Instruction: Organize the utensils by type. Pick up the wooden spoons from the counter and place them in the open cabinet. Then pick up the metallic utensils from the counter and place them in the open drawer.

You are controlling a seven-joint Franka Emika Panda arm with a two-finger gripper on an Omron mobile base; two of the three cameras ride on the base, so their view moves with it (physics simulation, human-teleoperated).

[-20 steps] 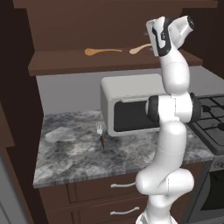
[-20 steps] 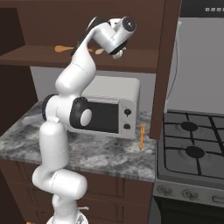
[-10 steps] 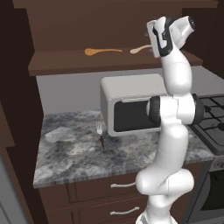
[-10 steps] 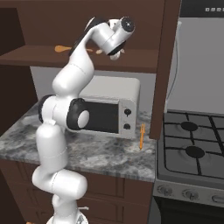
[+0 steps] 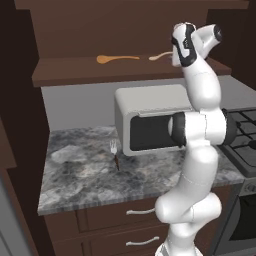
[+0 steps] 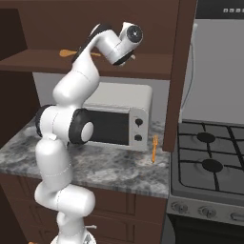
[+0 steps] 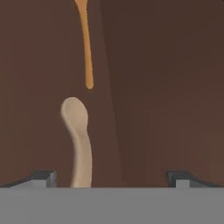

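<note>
Both wooden spoons lie on the shelf of the dark brown cabinet (image 5: 70, 70): the orange-tan spoon (image 5: 117, 58) to the left, the paler beige spoon (image 5: 161, 56) to its right. My gripper (image 5: 176, 56) hovers at the shelf's edge just beyond the beige spoon's handle. In the hand view the gripper (image 7: 111, 177) is open, with the beige spoon (image 7: 78, 144) lying loose near the left fingertip (image 7: 42, 177) and the orange-tan spoon (image 7: 86, 43) farther on. The fork (image 5: 115, 152) rests on the grey counter (image 5: 85, 175). The orange-handled utensil (image 6: 154, 148) lies on the counter by the stove. The open drawer is out of view.
A white microwave (image 5: 155, 120) stands on the counter under the shelf. A gas stove (image 6: 209, 162) is on the right. The cabinet's open door (image 6: 181, 71) hangs between microwave and stove. Shut drawer fronts (image 5: 135, 212) with silver handles run below the counter.
</note>
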